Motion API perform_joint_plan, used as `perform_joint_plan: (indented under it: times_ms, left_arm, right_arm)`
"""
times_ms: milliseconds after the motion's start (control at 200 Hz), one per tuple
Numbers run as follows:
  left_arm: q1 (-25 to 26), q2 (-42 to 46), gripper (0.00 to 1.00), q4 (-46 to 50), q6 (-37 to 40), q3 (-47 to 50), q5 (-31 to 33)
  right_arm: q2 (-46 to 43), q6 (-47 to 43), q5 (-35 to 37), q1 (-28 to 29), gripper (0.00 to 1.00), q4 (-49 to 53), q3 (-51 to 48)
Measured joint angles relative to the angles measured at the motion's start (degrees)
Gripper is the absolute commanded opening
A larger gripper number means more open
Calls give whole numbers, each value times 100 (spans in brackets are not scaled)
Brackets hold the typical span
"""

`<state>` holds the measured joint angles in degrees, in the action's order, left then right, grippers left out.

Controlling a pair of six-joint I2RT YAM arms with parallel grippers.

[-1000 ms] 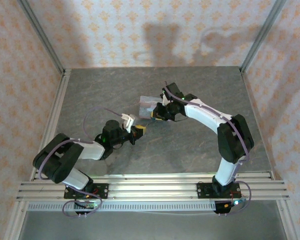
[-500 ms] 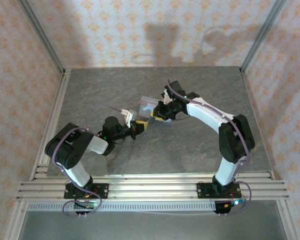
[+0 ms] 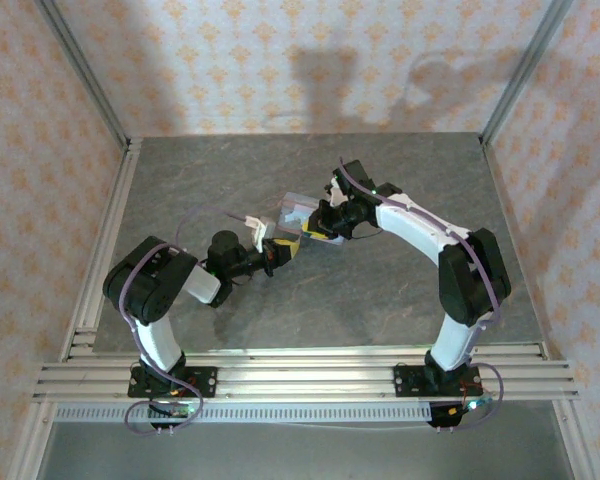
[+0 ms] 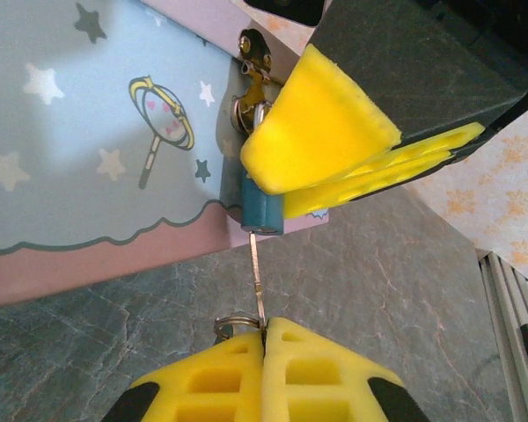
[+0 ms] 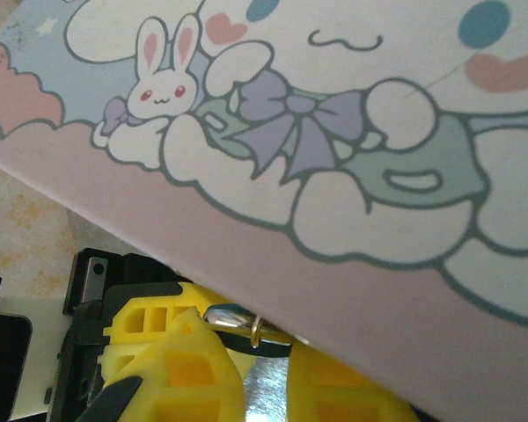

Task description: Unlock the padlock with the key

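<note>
The left tool (image 4: 264, 327) is clamped shut on the ringed head of the key (image 4: 259, 277). The thin blade points roughly level at the underside of the padlock (image 4: 260, 211). The padlock hangs from the hasp (image 4: 253, 51) on the front wall of the tin (image 4: 97, 132). The tin sits near the middle of the tabletop (image 3: 380, 300), a little toward the far edge. The right tool (image 4: 286, 187) is closed over the upper part of the padlock, its foam fingers pinching the body from the side.

The key looks to be the main risk. The blade is very slender and is held only by its head, so a twist or push that is off the keyhole's line could bend it or make it slip in the soft foam. The padlock could also swivel in the right tool's grip and turn with the key instead of resisting it. The light tin might be dragged along as well.

The keyhole is hidden, so I cannot tell how deep the blade is seated. The right tool's finger covers most of the shackle. In the right wrist view a silvery loop shows between the fingers, but I cannot say what it belongs to. From above, the key and padlock are too small to make out.
</note>
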<state>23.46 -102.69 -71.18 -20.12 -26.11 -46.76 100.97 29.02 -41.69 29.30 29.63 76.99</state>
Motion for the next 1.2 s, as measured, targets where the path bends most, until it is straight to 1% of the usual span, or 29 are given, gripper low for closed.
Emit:
perform_joint_plan:
  times_ms: [285, 701, 986, 1201]
  left_arm:
    - [0, -11, 0, -28, 0, 0, -107]
    - [0, -258, 0, -28, -116, -52, -127]
    - [-136, -260, 0, -31, -260, -142, -122]
    - [-140, -328, 0, -31, -367, -262, -125]
  right_arm:
    - [0, 15, -48, -11, 0, -26, 4]
    - [-22, 59, -92, -11, 0, -101, 13]
    - [-22, 57, -72, -11, 0, -118, 13]
    - [-22, 59, -46, -17, 0, -162, 13]
